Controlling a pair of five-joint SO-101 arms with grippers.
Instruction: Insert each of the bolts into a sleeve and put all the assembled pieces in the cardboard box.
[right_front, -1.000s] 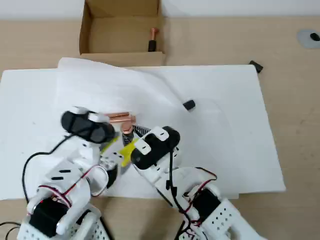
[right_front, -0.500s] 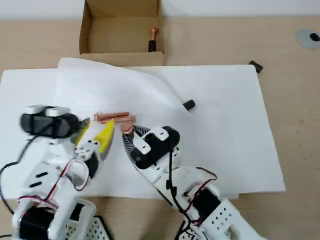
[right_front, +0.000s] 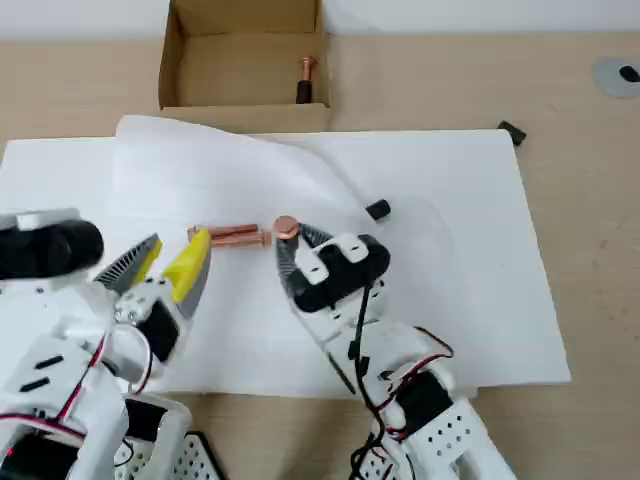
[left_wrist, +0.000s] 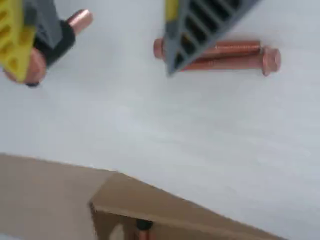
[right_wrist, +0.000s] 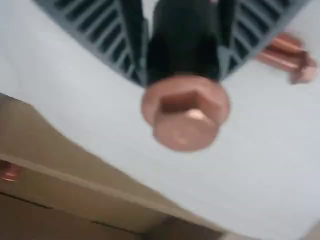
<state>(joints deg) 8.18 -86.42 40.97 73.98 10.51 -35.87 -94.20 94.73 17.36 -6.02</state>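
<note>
At the left of the desk (right_front: 590, 210), the left hand (right_front: 178, 245) hangs over a white sheet (right_front: 450, 300) that covers most of the surface. Its yellow and grey jaws are spread wide and grasp nothing. Its tips point towards the two loose bolts (right_front: 230, 235), which lie just beyond them. The bolts rest side by side on the sheet, touching along their length, with one hexagonal head at the right end of the pair. In the left wrist view the grey jaw crosses in front of them.

Farther back, above the bolts in the high view, the cardboard box (right_front: 245, 118) stands on the bare wood just behind the edge of the sheet, open at the top. One boxed piece (right_front: 305, 80), a copper bolt in a black sleeve, lies inside near the right wall.

Just right of the loose bolts, the right hand (right_front: 293, 238) is clenched on the held piece (right_wrist: 185, 110). This is a black sleeve with a copper bolt through it. The ribbed grey jaws press on both sides of the sleeve, and the hexagonal head sticks out past the fingertips. The head sits close beside the head end of the loose bolts, though I cannot tell whether they touch.

Farther right, a spare sleeve (right_front: 377, 210) lies alone on the sheet, apart from both hands. Beyond the sheet's far right corner, a small black part (right_front: 511, 132) rests on the wood. A grey disc (right_front: 618, 76) lies at the desk's right edge.
</note>
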